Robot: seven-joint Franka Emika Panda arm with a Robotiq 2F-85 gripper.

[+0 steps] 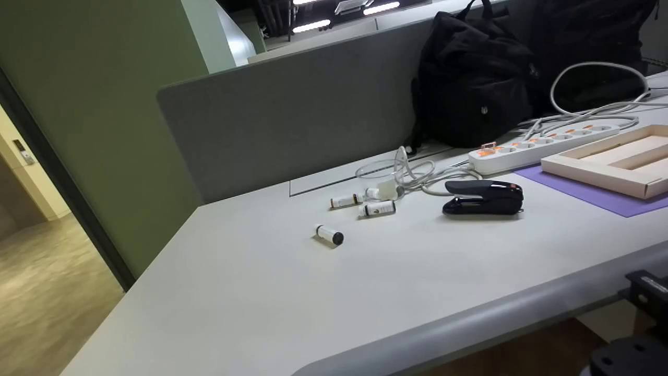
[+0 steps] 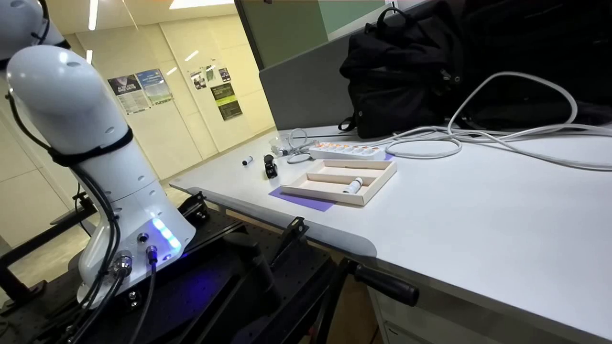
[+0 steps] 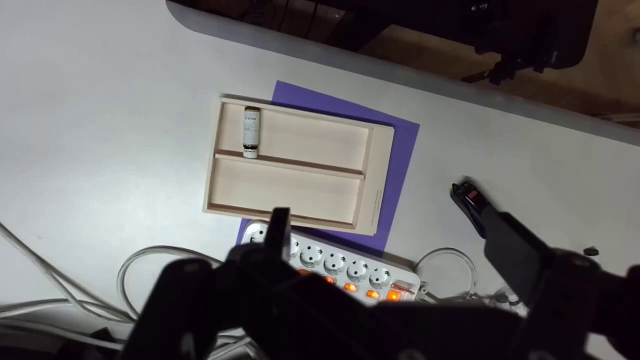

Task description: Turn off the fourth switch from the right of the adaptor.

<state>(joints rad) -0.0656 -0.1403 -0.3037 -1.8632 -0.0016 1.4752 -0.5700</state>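
The adaptor is a long white power strip [image 3: 345, 275] with round sockets and small orange switches; it lies on the table and shows in both exterior views [image 1: 543, 150] [image 2: 346, 152]. In the wrist view several switches glow orange, among them a large square one [image 3: 394, 295] at the right end and a small oval one [image 3: 350, 287]. My gripper [image 3: 387, 215] is open, its dark fingers wide apart and holding nothing, seen above the strip. The left finger and gripper body hide part of the strip's left side and some switches. The gripper is out of sight in both exterior views.
A pale wooden divided tray [image 3: 367, 195] holding a small bottle [image 3: 251, 131] lies on a purple sheet [image 3: 400, 165] beside the strip. A black stapler [image 1: 485, 197], several small bottles [image 1: 378, 209], loose white cables [image 2: 430, 148] and a black backpack [image 1: 475, 78] are nearby.
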